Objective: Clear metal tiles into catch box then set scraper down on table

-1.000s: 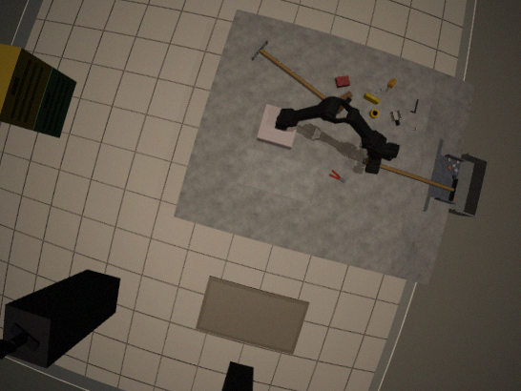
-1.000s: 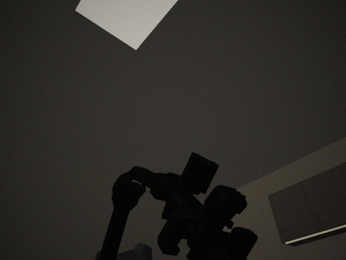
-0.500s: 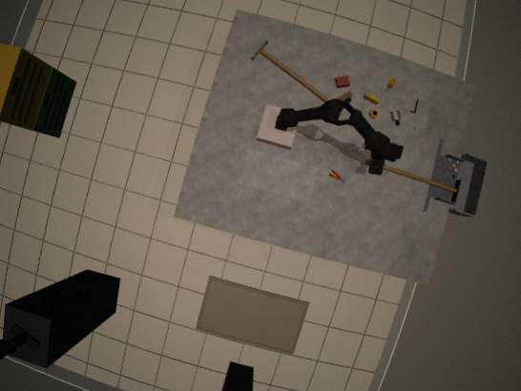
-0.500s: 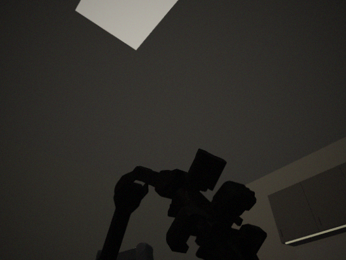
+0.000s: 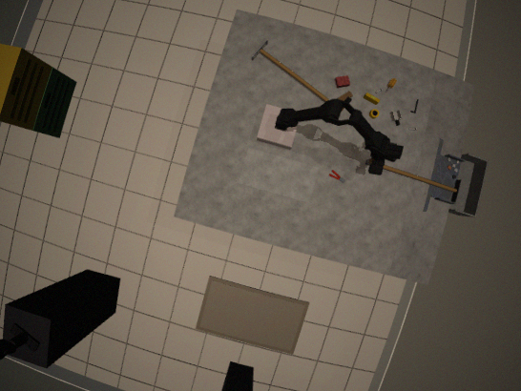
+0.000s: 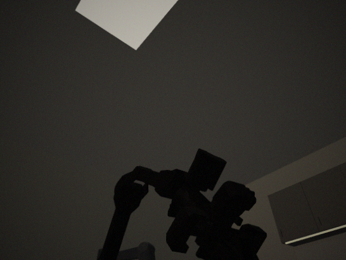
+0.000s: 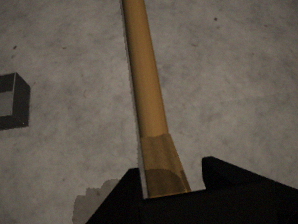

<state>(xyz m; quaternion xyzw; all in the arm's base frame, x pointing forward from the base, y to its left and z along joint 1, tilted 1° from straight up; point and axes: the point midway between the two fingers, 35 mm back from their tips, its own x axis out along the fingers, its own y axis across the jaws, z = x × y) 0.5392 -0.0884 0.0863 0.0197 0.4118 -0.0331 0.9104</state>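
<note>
My gripper (image 5: pixel 375 166) (image 7: pixel 171 172) is shut on the wooden handle of the long scraper (image 5: pixel 420 176) (image 7: pixel 145 75). The handle reaches out to the right in the top view, and its dark blade (image 5: pixel 456 190) is over the far edge of the blue-grey steel plate (image 5: pixel 438 177), on the lower side. Several small tiles (image 5: pixel 451 167), pale, dark and one orange-red, lie on the upper part of the plate's far half. The dark catch box (image 5: pixel 475 186) stands beyond that edge. Whether the blade touches the plate cannot be told. The exterior view shows the dark arm, a bright ceiling panel and a wall cabinet.
A second long-handled tool (image 5: pixel 293 72) lies at the upper left. A red block (image 5: pixel 342 81), a yellow block (image 5: pixel 371 98), a yellow ring (image 5: pixel 374 113) and small tools lie above the arm. Red-handled pliers (image 5: pixel 335 175) lie below it. A dark square piece (image 7: pixel 21 102) shows in the wrist view.
</note>
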